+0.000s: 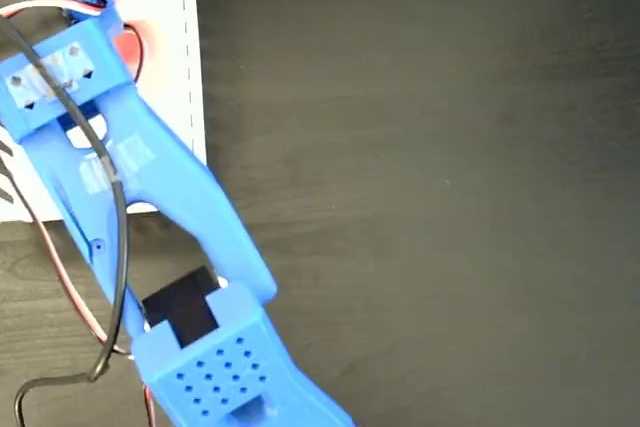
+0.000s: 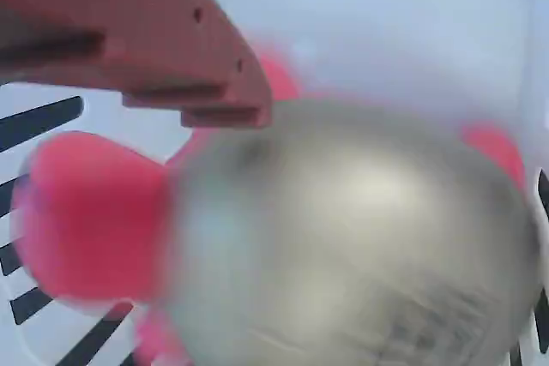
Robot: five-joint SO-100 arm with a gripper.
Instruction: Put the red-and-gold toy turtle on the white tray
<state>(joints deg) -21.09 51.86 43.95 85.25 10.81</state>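
Turtle [image 2: 343, 237] over white tray [image 1: 190, 67] near table's far-left corner; end effector [image 2: 202, 92] grip state unclear, so early release risks rolling off.

Fixed view evenly and softly lit, dark worktop [image 1: 420, 147] matte with faint sheen, white tray [image 1: 185, 67] bright and nearly washed out, wrist view heavily blurred, red-and-gold toy turtle [image 2: 343, 237] out of focus, soft glare on its shell, claw finger [image 2: 129, 32] smeared.

One red-and-gold toy turtle [image 2: 343, 237], one white tray [image 1: 192, 67], one blue arm [image 1: 150, 207], one dark table [image 1: 430, 187]
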